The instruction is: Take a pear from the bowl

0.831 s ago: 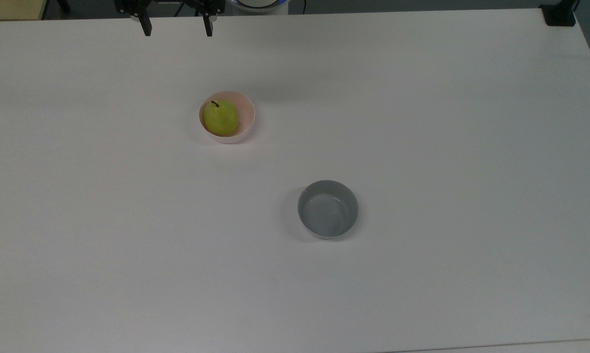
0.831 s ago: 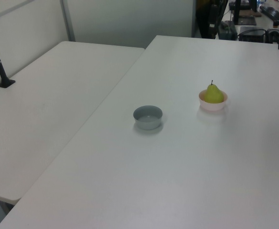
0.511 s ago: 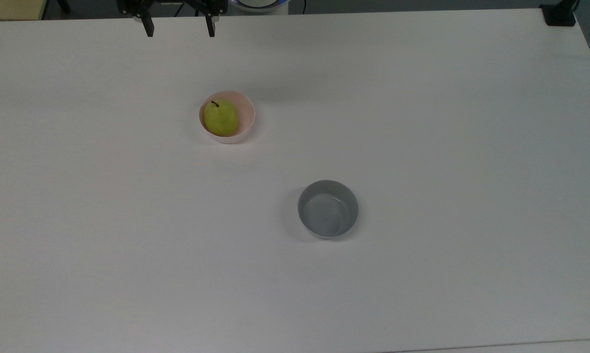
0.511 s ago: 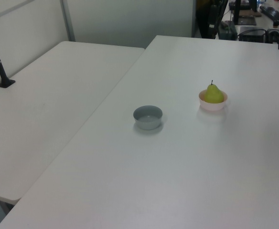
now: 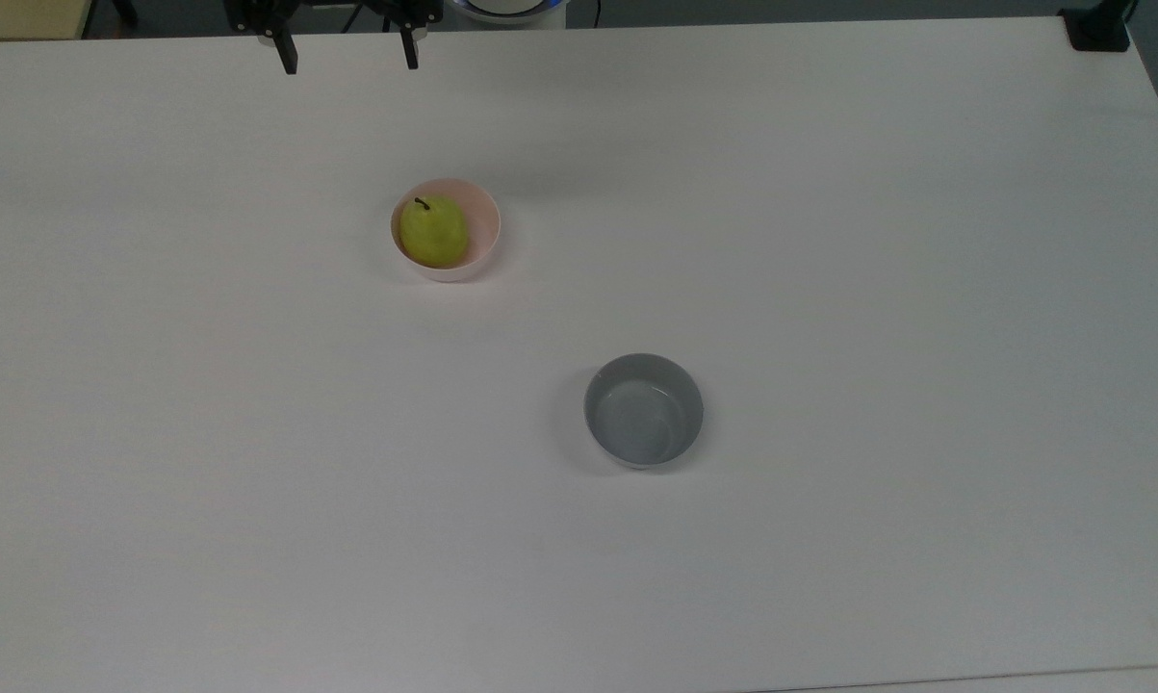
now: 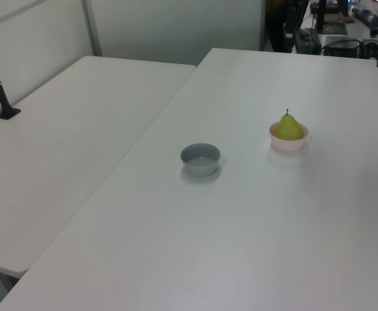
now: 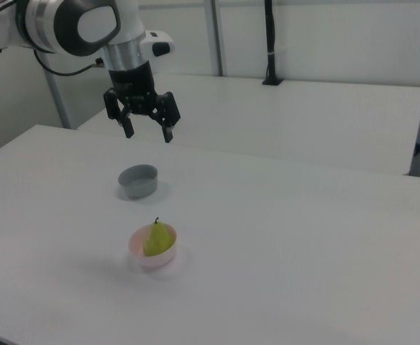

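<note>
While pear [image 7: 157,239] sits bowled, gripper [image 7: 149,134] hangs splayed — well above.

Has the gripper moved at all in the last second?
No. The gripper has stayed put at the top view's upper edge, judged against the table's far edge.

Pear [image 7: 158,239] in bowl [image 7: 142,256]; end effector [image 7: 149,134] spread, aloft.
</note>
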